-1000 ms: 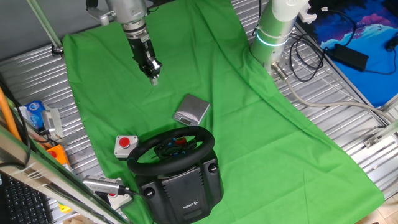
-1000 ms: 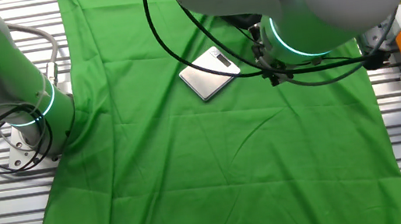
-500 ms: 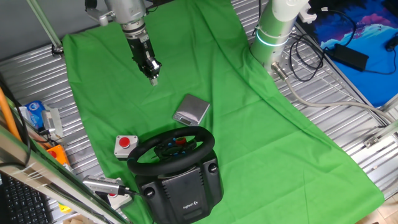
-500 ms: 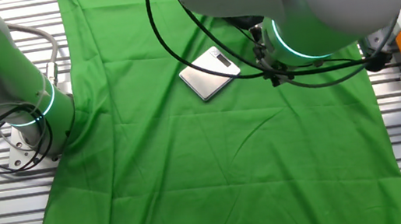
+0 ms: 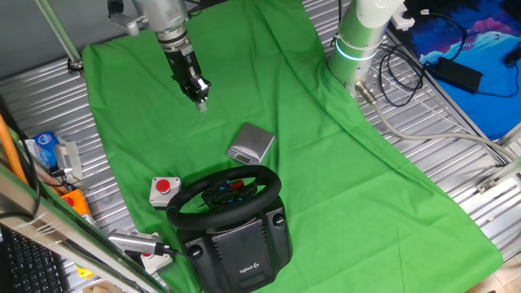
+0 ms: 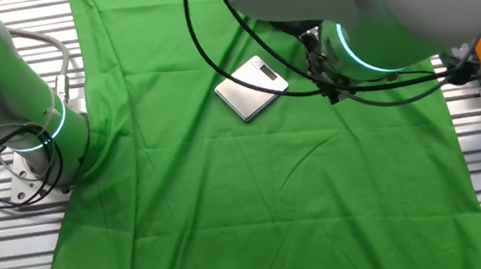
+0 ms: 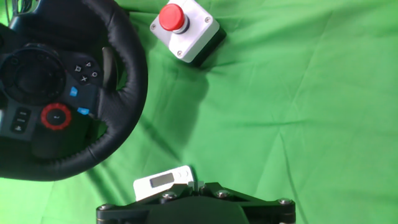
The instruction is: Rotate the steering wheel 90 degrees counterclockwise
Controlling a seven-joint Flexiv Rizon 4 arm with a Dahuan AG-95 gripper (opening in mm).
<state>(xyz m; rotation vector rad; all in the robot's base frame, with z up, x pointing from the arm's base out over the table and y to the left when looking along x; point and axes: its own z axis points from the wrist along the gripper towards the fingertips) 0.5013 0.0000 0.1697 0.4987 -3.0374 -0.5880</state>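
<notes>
The steering wheel (image 5: pixel 189 198) is a black rim with red and blue hub buttons on a dark grey base (image 5: pixel 238 242), and it stands at the near edge of the green cloth. In the hand view the rim (image 7: pixel 129 70) fills the upper left. My gripper (image 5: pixel 200 102) hangs over the far part of the cloth, well behind the wheel and apart from it. Its fingers are shut together on nothing, and in the hand view the gripper (image 7: pixel 200 184) shows at the bottom edge. The other fixed view shows my arm; the wheel is out of it.
A small white box with a red button (image 5: pixel 164 189) sits left of the wheel, but right of it in the hand view (image 7: pixel 185 29). A flat silver device (image 5: pixel 251 143) lies behind the wheel, also seen from the other side (image 6: pixel 251 87). A second arm's base (image 5: pixel 358 45) stands at the back right.
My arm's upper links have shifted slightly sideways. The gripper stays almost where it was, still shut. The wheel has not moved.
</notes>
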